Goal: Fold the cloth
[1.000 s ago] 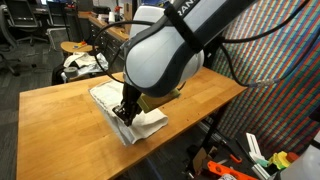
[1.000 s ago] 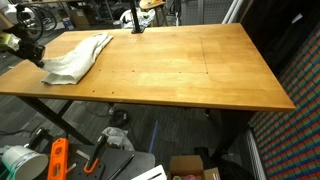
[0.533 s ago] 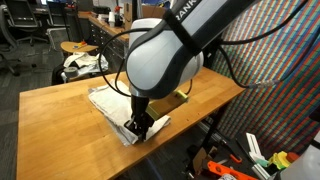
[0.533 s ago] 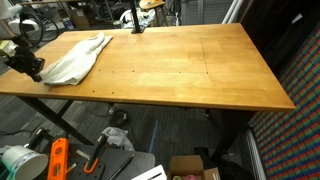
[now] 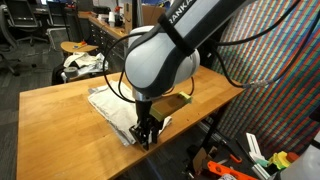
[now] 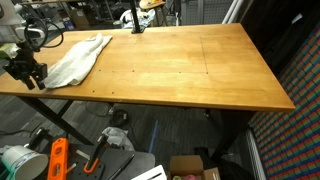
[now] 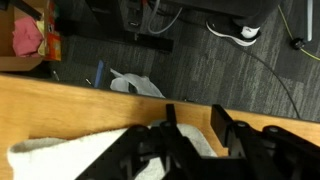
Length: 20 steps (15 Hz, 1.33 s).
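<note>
The off-white cloth (image 5: 112,105) lies wrinkled near one corner of the wooden table (image 5: 55,120); it also shows in an exterior view as the cloth (image 6: 75,60) and in the wrist view as the cloth (image 7: 70,155). My gripper (image 5: 147,138) hangs at the table's edge, just past the cloth's outer corner, and the gripper (image 6: 27,78) shows there too. In the wrist view the gripper (image 7: 195,125) stands open, with the cloth between its fingers (image 7: 220,122). The cloth's edge lies under and beside the left finger. The arm's bulk hides part of the cloth.
A chair with a patterned fabric bundle (image 5: 85,65) stands behind the table. Below the table edge the floor holds a white bag (image 7: 135,85) and a box, and a dark side table holds an orange tool (image 6: 57,158). A patterned screen (image 5: 275,80) stands to one side.
The gripper slid across the cloth toward the table's edge, dragging the cloth's corner outward. Its jaws have parted and let go of the cloth.
</note>
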Each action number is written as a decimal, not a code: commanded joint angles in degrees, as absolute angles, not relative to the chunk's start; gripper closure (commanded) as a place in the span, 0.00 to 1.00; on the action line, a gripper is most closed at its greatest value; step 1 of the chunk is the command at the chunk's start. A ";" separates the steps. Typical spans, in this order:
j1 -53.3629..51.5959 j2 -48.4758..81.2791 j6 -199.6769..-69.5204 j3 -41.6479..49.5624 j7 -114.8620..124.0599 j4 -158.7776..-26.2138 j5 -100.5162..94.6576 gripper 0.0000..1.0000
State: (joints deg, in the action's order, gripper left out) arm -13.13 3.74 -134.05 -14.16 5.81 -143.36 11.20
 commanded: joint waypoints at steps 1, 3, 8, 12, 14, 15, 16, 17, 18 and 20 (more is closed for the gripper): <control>-12.12 2.84 -131.14 -13.19 2.78 -140.34 12.63 0.27; -11.83 2.40 -132.15 -12.65 2.34 -138.70 11.67 0.12; -12.47 1.94 -134.03 -12.46 6.51 -132.24 9.48 0.00; -13.09 4.34 -134.29 -12.79 9.47 -127.92 5.18 0.00; -13.65 5.73 -140.88 -13.40 8.33 -127.68 6.04 0.00; -13.99 6.46 -146.09 -13.76 8.75 -127.78 6.81 0.00; -14.48 7.96 -150.20 -14.01 10.14 -127.00 5.65 0.00; -14.98 9.86 -152.29 -13.87 12.59 -125.37 3.95 0.00; -15.45 11.10 -152.48 -13.30 14.93 -124.14 2.05 0.00; -14.92 9.04 -151.31 -13.65 12.33 -126.95 3.89 0.00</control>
